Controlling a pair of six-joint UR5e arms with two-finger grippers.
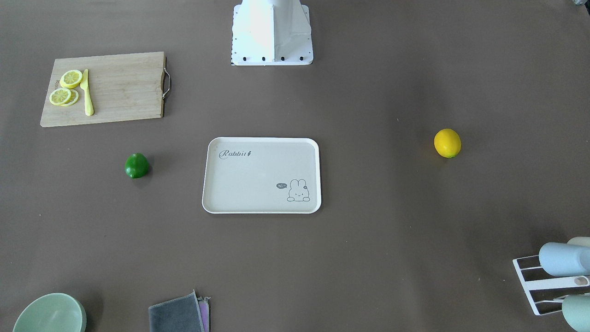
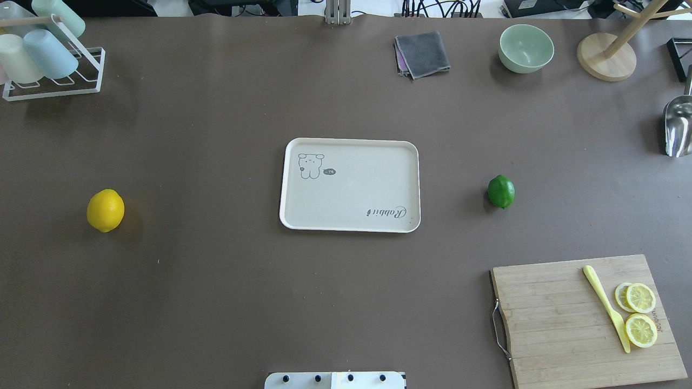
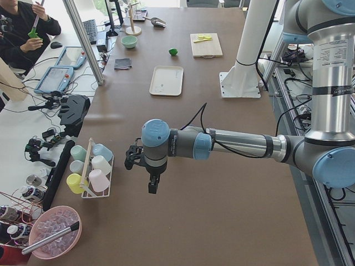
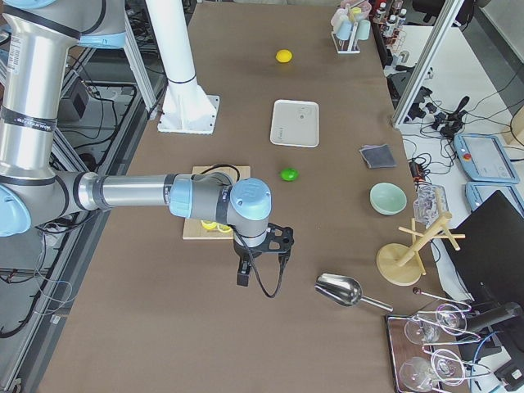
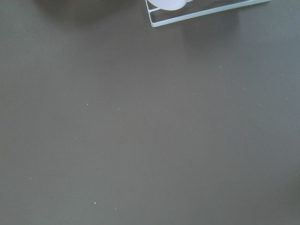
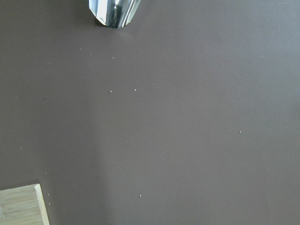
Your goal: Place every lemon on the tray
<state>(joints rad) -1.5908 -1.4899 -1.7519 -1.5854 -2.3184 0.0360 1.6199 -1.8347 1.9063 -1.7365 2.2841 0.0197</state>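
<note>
The cream-white tray (image 2: 351, 200) lies empty at the table's middle, also in the front view (image 1: 258, 180). The yellow lemon (image 2: 105, 210) sits on the table far to the tray's left in the overhead view, and also shows in the front view (image 1: 447, 143). The dark green lemon (image 2: 501, 191) sits to the tray's right, and also shows in the front view (image 1: 137, 165). My left gripper (image 3: 132, 158) hangs over the table's left end near the cup rack. My right gripper (image 4: 278, 241) hangs over the right end beside the cutting board. Both show only in side views, so I cannot tell open or shut.
A wooden cutting board (image 2: 557, 319) with lemon slices (image 2: 640, 297) and a yellow knife (image 2: 605, 308) lies front right. A cup rack (image 2: 48, 54) stands far left. A grey cloth (image 2: 423, 54), green bowl (image 2: 526, 48), wooden stand (image 2: 605, 56) and metal scoop (image 2: 678, 127) line the far and right edges.
</note>
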